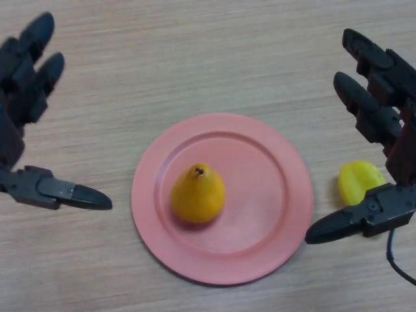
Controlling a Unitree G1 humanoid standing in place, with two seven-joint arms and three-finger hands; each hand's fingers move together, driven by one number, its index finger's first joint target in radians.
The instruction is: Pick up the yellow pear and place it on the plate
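Note:
A yellow pear point(197, 194) stands upright on the pink plate point(273, 156), left of the plate's middle, stem end up. My left hand point(23, 84) hovers at the far left with fingers straight and thumb pointing toward the plate, holding nothing. My right hand point(380, 114) is at the far right, open too, its thumb reaching toward the plate's right rim. Neither hand touches the pear or the plate.
A second yellow object point(359, 182), smooth and rounded like a small pepper, lies on the wooden table point(195, 52) just right of the plate, between my right hand's thumb and fingers, partly hidden by them.

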